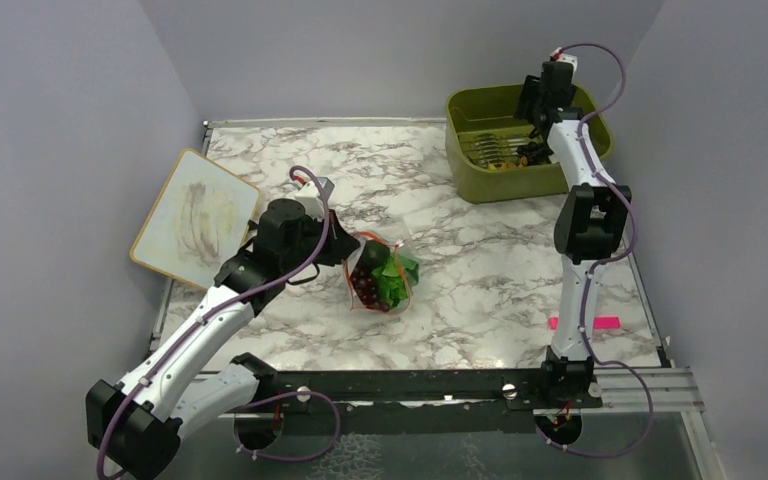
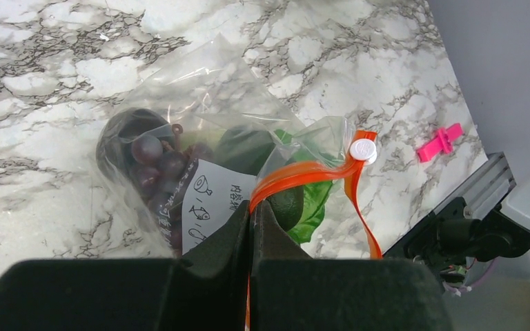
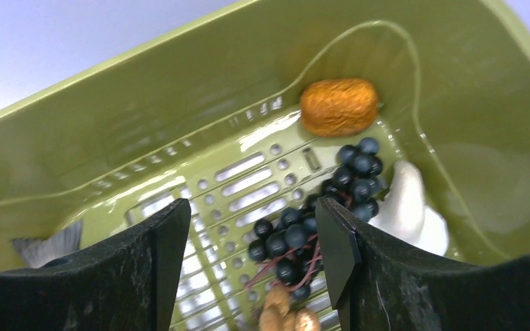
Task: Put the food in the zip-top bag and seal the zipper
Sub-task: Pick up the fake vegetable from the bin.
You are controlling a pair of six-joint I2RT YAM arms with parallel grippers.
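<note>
The clear zip-top bag [image 1: 380, 275] lies on the marble table, left of centre. It holds purple grapes [image 2: 153, 162], a dark green piece [image 2: 245, 148] and a lettuce leaf [image 2: 314, 203]. My left gripper [image 2: 252, 207] is shut on the bag's orange-red zipper strip [image 2: 303, 176], at the bag's left edge in the top view [image 1: 345, 245]. A white slider [image 2: 364, 149] sits on the strip. My right gripper [image 3: 252, 207] is open and empty above the olive bin's floor, over dark grapes [image 3: 286, 238]. An orange piece [image 3: 338, 107] and a grey fish [image 3: 45, 248] lie in the bin.
The olive-green bin [image 1: 480, 185] stands at the back right. A whiteboard [image 1: 195, 215] lies at the left edge. A pink clip [image 1: 583, 323] lies near the right arm's base, also in the left wrist view [image 2: 440, 141]. Small tan pieces [image 3: 283, 321] and a white item [image 3: 407, 203] are in the bin.
</note>
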